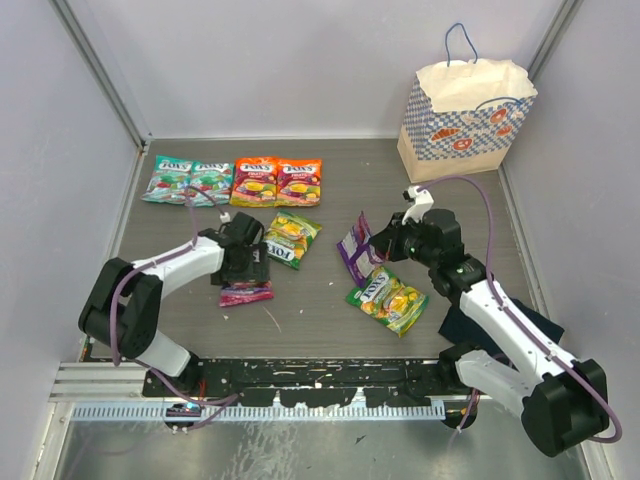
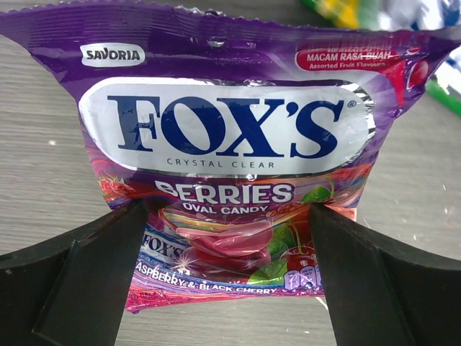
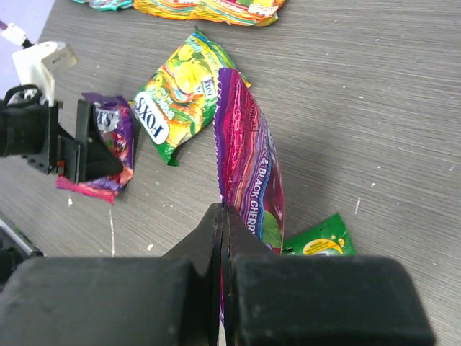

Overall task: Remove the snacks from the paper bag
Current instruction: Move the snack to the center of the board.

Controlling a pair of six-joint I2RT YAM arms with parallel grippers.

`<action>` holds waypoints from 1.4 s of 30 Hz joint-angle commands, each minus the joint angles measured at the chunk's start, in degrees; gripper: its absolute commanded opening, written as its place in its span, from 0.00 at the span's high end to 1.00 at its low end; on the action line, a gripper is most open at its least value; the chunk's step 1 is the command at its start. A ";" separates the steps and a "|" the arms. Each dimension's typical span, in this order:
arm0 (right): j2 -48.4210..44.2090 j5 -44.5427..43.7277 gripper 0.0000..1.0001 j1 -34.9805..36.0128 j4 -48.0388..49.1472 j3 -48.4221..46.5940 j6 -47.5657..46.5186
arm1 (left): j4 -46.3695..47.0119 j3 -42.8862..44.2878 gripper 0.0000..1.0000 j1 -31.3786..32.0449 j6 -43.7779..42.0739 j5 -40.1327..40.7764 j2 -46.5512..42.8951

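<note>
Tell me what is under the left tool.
A purple berries packet lies flat on the table beneath the open left tool. The fingers cover its lower corners; whatever is beneath the packet cannot be seen.

Left arm point(image 1: 180, 262), right arm point(image 1: 500, 305): white link shells, bulky rounded black joint housings, black bases. Purple cable point(image 1: 116, 320) looped along each arm. White plastic block point(image 1: 418, 200) atop right wrist. Fingers point(image 2: 86, 281): matte black, flat-faced, wedge-shaped.

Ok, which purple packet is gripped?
The purple packet pinched in the right gripper; the other purple packet lies flat, straddled by the open left gripper.
</note>
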State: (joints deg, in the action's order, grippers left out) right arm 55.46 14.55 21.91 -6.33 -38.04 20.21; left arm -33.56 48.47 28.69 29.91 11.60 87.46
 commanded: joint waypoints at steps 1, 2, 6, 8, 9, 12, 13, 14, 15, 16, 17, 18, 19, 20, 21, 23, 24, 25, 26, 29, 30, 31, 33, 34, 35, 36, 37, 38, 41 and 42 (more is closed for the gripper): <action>-2.46 4.59 0.99 0.20 7.88 -0.20 2.24 | 0.52 -1.11 0.02 -6.72 -1.32 -1.93 0.43; -2.46 5.03 0.99 0.20 8.13 -0.21 2.47 | 0.06 -0.02 0.02 -8.18 -1.91 -2.64 0.62; -2.50 2.33 0.99 3.44 7.25 -1.73 2.51 | -3.52 4.44 0.02 -11.55 -5.78 0.03 1.41; -1.30 2.40 0.99 4.38 7.15 -2.50 2.56 | -3.12 5.63 0.02 -13.68 -7.36 0.88 2.03; -0.81 2.32 0.99 4.78 7.20 -2.67 2.48 | -1.85 6.05 0.02 -15.15 -8.51 0.07 3.08; -0.43 3.41 0.99 5.45 7.02 -3.09 2.80 | -2.41 10.17 0.02 -19.17 -11.51 -1.26 7.18; -0.61 3.80 0.99 5.62 6.99 -3.09 3.02 | -2.36 11.61 0.02 -20.20 -12.32 -0.69 8.49; -0.95 4.23 0.99 5.70 7.03 -3.02 3.14 | -3.10 13.15 0.02 -21.32 -12.70 0.10 10.18; -1.46 4.57 0.99 5.77 7.03 -2.96 3.29 | -3.83 14.84 0.02 -22.61 -13.46 0.28 11.89; -1.97 4.87 0.99 5.77 6.92 -2.92 3.30 | -4.30 16.32 0.02 -23.17 -14.31 0.24 13.46; -2.63 5.10 1.00 5.77 6.84 -2.92 3.34 | -5.33 18.13 0.02 -24.03 -14.98 0.54 15.13; -3.29 5.14 0.99 5.77 7.03 -2.72 3.49 | -6.36 19.71 0.02 -25.01 -15.83 0.69 16.62; -3.95 5.14 0.99 5.77 7.44 -2.22 3.81 | -6.62 20.98 0.02 -25.87 -17.56 -0.21 17.56; -4.36 5.19 0.99 5.77 7.54 -2.03 3.91 | -6.95 21.63 0.02 -26.70 -18.84 -1.15 18.51; -4.95 5.33 0.99 5.77 7.61 -1.85 4.01 | -7.36 22.08 0.02 -27.35 -20.11 -1.70 19.15; -5.87 5.70 0.99 5.82 7.64 -1.49 4.24 | -7.18 21.48 0.01 -28.24 -22.95 -2.14 19.71; -6.36 5.90 0.99 5.82 7.82 -1.26 4.34 | -7.48 21.15 0.01 -28.40 -24.68 -2.45 19.66; -6.91 6.12 0.99 5.78 7.94 -1.09 4.47 | -7.97 20.99 0.01 -28.42 -26.32 -2.49 19.49; -7.38 6.30 0.99 5.77 8.05 -0.93 4.50 | -8.08 20.68 0.00 -28.47 -28.31 -2.25 19.32; -8.65 7.23 1.00 5.77 8.00 -0.70 4.55 | -7.65 18.97 0.01 -29.20 -34.01 -1.37 18.66; -9.09 7.59 0.99 5.77 7.90 -0.60 4.55 | -8.14 18.93 0.01 -29.90 -35.29 -0.93 18.83; -9.54 7.80 0.99 5.77 7.95 -0.42 4.65 | -8.90 19.21 0.01 -30.94 -36.16 -0.67 19.19; -10.30 7.87 0.99 5.77 8.16 0.13 4.66 | -10.27 19.72 0.01 -33.23 -37.02 0.12 19.73; -10.44 7.86 0.99 5.77 8.23 0.36 4.58 | -10.26 19.69 0.01 -34.33 -37.42 0.78 19.68; -10.46 7.95 0.99 5.77 8.31 0.42 4.58 | -9.92 19.43 0.02 -35.31 -37.85 1.28 19.47; -10.42 8.26 0.99 5.82 8.44 0.50 4.62 | -9.43 19.25 0.02 -36.27 -38.31 1.70 19.25; -10.31 8.64 0.99 5.78 8.77 0.61 4.77 | -9.16 19.08 0.02 -37.01 -38.70 1.94 19.02; -10.10 9.03 0.99 5.77 9.05 0.65 4.92 | -9.03 19.05 0.02 -37.71 -39.02 2.27 19.09; -9.47 9.87 1.00 5.77 9.29 0.75 5.08 | -8.68 19.72 0.02 -38.97 -40.52 2.84 19.79; -9.43 10.03 0.99 5.77 9.47 0.79 5.09 | -8.45 19.99 0.02 -39.16 -41.15 3.51 20.11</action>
State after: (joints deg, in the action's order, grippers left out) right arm 46.48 22.39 27.44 -3.11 -36.62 24.36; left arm -40.71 69.78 -8.60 -6.15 8.49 105.30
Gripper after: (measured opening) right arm 0.029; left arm 0.986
